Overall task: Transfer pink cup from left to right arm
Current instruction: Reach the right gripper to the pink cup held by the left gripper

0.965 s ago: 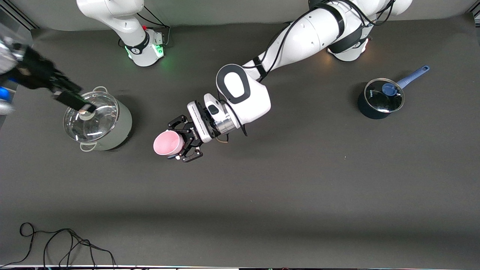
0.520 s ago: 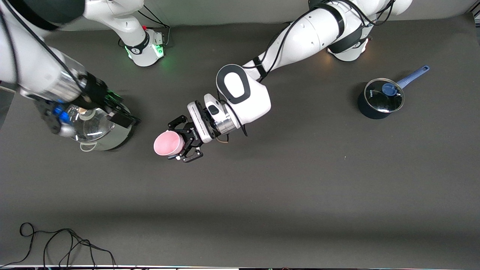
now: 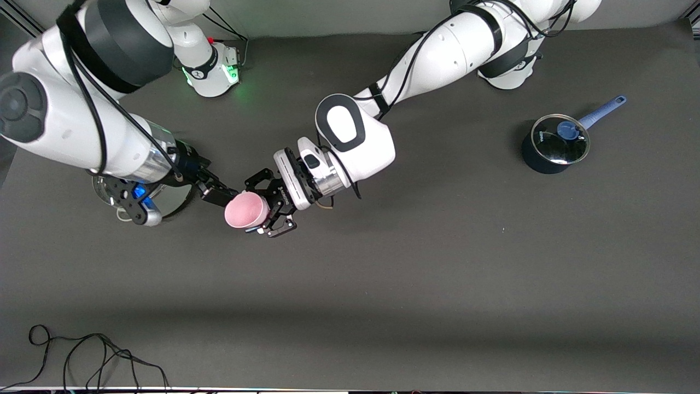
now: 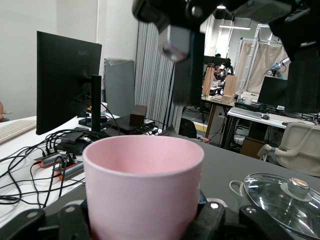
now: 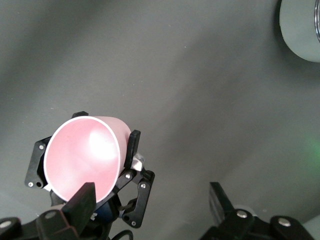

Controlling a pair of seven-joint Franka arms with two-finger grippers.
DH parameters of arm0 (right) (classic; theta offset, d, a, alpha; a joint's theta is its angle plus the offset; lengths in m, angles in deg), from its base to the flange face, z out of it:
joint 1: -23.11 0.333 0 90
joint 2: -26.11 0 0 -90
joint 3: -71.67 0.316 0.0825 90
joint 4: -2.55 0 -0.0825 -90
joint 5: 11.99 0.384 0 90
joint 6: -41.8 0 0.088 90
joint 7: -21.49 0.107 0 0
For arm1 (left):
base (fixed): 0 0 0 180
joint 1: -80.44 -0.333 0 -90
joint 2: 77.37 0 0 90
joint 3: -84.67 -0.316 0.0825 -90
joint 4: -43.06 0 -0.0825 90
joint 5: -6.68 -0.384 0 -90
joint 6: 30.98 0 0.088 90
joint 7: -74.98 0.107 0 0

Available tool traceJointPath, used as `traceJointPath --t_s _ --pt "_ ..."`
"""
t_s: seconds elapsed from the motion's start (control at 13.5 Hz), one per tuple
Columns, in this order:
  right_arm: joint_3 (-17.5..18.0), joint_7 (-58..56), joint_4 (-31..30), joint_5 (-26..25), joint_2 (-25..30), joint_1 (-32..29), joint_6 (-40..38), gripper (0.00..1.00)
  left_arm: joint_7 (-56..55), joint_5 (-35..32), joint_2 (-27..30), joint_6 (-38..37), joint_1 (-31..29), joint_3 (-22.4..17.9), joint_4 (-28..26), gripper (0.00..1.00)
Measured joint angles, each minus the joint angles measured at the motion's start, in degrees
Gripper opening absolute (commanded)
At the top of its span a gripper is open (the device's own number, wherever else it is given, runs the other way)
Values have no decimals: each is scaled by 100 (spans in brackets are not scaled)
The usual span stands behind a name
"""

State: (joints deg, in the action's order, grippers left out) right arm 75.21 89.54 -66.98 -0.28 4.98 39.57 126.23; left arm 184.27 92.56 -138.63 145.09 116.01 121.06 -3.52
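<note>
The pink cup (image 3: 246, 210) is being held above the middle of the table, upright, its base clamped by the closed fingers of the left gripper (image 3: 266, 209) — the mouth is being pointed upward. The right gripper (image 3: 223, 196) is being hung just beside the rim, fingers spread wide and gripping nothing. The cup is being judged light, stiff and smooth, so slipping is likely; the free wall near the rim is being offered as the place to grip. The steel pot (image 3: 174, 198) is being largely hidden by the right arm, and rim contact cannot be told.
</note>
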Motion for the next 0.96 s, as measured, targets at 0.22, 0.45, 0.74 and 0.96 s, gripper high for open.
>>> traceJointPath --t_s 0.22,0.45,0.74,0.96 --pt "0 4 1 0 -84 16 9 100 -1 0 0 1 0 -9 0 0" --pt "0 6 2 0 -187 17 118 99 -2 0 0 5 0 -32 0 0" --pt "0 13 2 0 -287 30 292 99 -2 0 0 6 0 -37 0 0" --pt "0 27 3 0 -323 31 478 89 -3 0 0 6 0 -37 0 0"
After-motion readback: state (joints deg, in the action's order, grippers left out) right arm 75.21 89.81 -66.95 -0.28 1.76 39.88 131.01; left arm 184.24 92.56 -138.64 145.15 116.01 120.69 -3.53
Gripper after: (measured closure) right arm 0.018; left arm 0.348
